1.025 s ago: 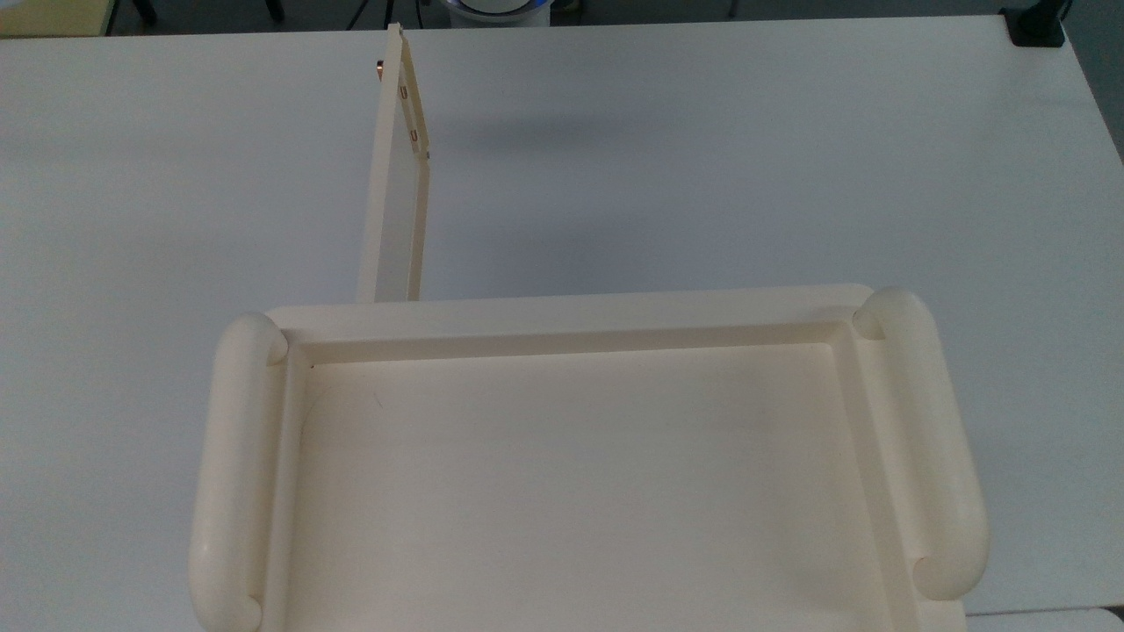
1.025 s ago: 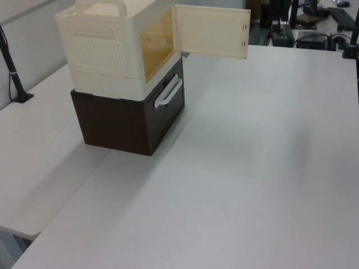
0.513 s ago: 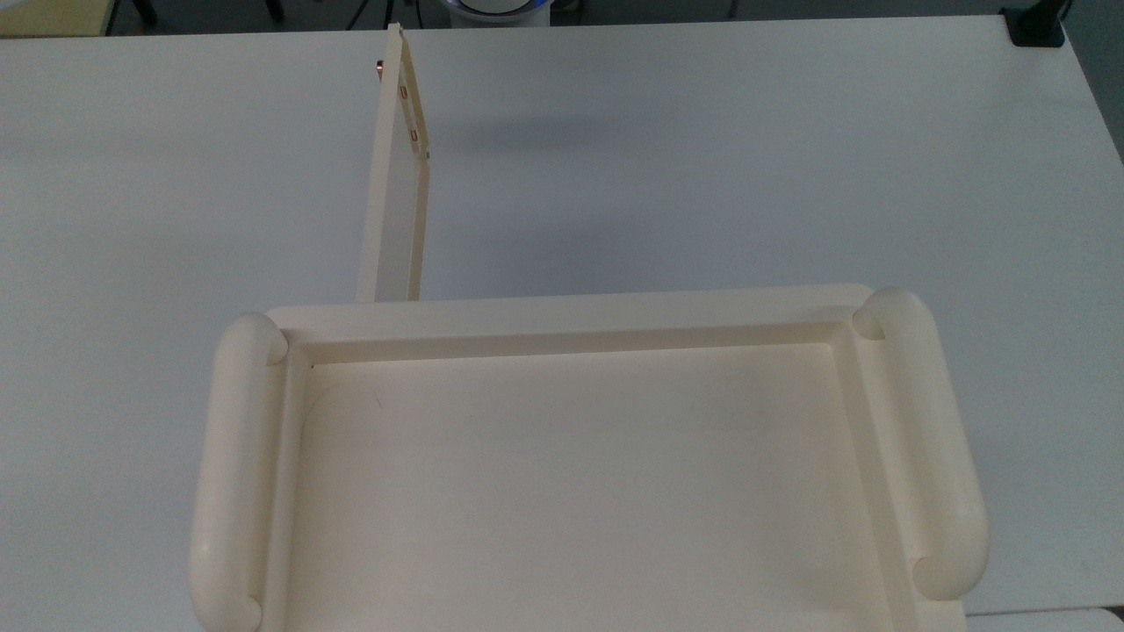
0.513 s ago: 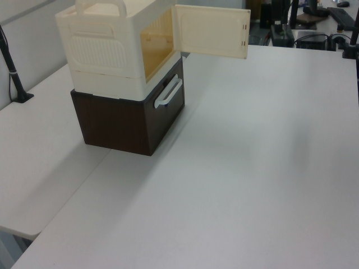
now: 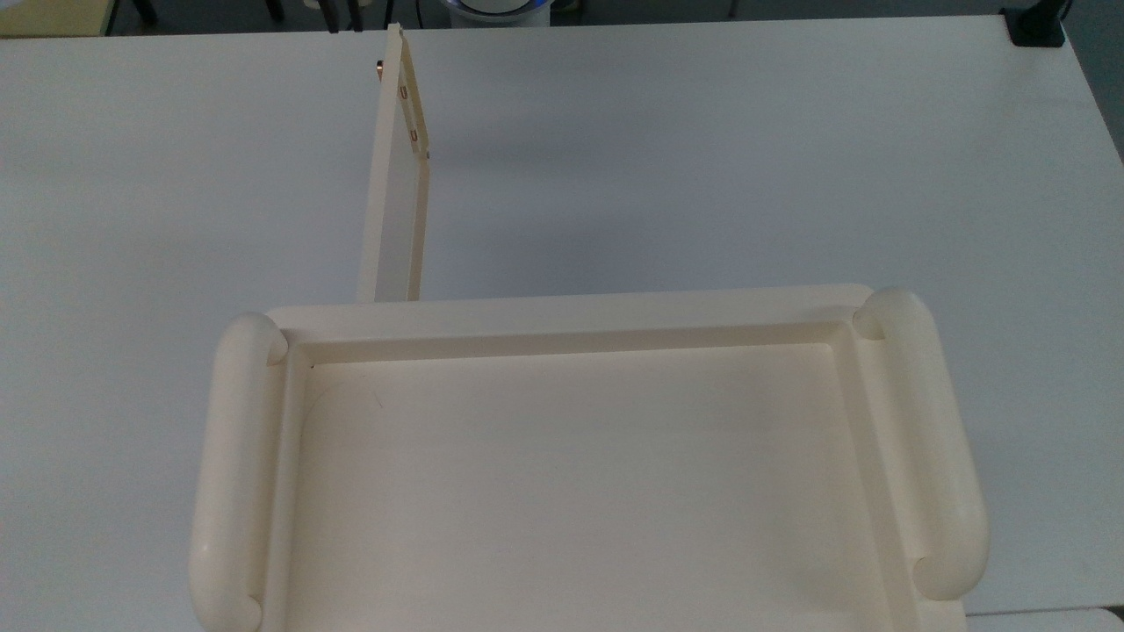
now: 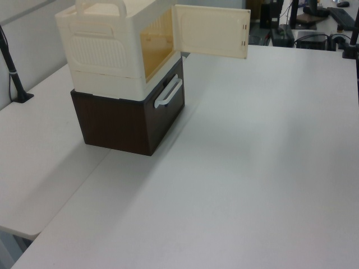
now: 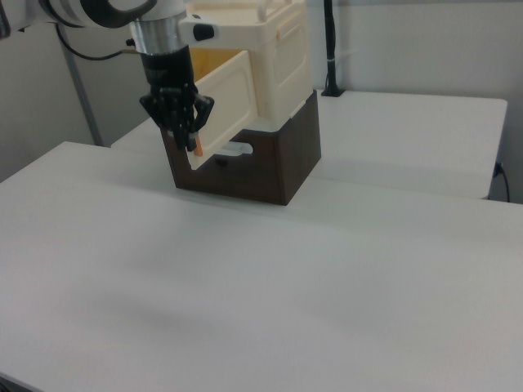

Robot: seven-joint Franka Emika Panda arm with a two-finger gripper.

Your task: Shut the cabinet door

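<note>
The cream cabinet (image 5: 562,318) fills the lower half of the top view, with its tray-like top and two rounded side rails. Its door (image 5: 393,202) stands wide open, roughly square to the cabinet front, its copper knob (image 5: 379,68) at the far free end. In the left view the door (image 6: 210,31) swings out to the right of the cabinet (image 6: 104,50). In the right view my black gripper (image 7: 181,122) hangs at the door's (image 7: 225,98) free edge, close to the knob (image 7: 197,148), on the door's outer side. Whether it touches the door is unclear.
The cabinet rests on a dark brown drawer box (image 6: 126,120) with a white handle (image 6: 168,92). The white table (image 5: 702,158) spreads wide in front of the door. A black pole (image 7: 331,49) stands behind the cabinet, and desk clutter lies beyond the table's far edge.
The door has kept its angle. Thin dark shapes have come into the top view's upper edge, just left of the door's free end.
</note>
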